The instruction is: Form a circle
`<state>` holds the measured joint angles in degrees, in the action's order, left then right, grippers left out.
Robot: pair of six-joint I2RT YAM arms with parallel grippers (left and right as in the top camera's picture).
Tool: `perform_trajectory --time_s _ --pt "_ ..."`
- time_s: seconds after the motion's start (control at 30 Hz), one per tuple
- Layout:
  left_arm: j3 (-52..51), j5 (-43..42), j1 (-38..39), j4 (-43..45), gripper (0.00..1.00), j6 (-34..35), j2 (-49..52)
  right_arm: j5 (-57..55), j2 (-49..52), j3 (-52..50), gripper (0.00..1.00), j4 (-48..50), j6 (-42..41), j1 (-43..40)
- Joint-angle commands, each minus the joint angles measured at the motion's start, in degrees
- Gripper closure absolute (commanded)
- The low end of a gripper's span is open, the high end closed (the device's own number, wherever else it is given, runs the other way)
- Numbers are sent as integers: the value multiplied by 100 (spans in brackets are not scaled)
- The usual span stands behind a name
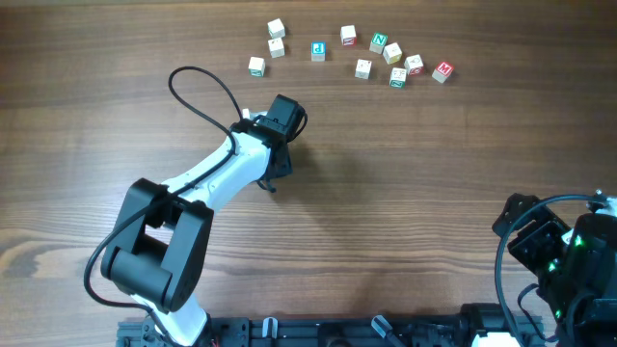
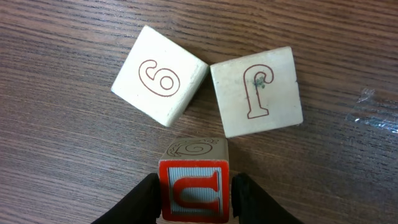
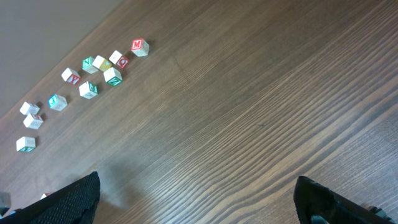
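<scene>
Red U cube (image 2: pixel 194 191) clamped in left end effector (image 2: pixel 195 200); right end effector (image 3: pixel 196 199) spread apart.

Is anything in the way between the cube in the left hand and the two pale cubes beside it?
Nothing visible. The left hand grips the red-printed cube close beside the left pale cube and right pale cube, with no other object between.

You have a brown wooden table (image 1: pixel 415 212) before you, its grain running left to right in the overhead view. The light on it is even and the shadows are soft. From the right wrist, a plain grey surface (image 3: pixel 37 25) shows beyond the table's far edge, and you cannot tell whether it is wall or floor. From the left wrist, a small shiny scuff (image 2: pixel 376 112) marks the wood.
</scene>
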<state>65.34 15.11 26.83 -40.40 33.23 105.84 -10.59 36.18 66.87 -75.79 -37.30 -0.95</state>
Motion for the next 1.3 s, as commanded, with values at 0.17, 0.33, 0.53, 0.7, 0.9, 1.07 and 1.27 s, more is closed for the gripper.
perform_trajectory --time_s 0.17,0.33,0.53,0.7,0.9,1.07,1.27 --pt "-48 103 -66 42 60 -136 -83 -33 -31 4 0 -11 -39 11" --pt "-48 98 -188 39 60 -136 -83 -35 -31 4 0 -11 -42 11" --pt "-48 72 -225 42 60 -136 -83 -35 -31 4 0 -11 -42 11" --pt "-48 -125 -219 31 64 -162 -83 -33 -31 4 0 -9 -39 11" --pt "-48 -317 -219 13 64 -328 -83 -35 -31 4 0 -11 -37 13" --pt "-48 -337 -155 15 63 -444 -83 -33 -31 4 0 -11 -39 11" --pt "-48 -332 -118 59 62 -463 -83 -33 -31 4 0 -11 -39 11"
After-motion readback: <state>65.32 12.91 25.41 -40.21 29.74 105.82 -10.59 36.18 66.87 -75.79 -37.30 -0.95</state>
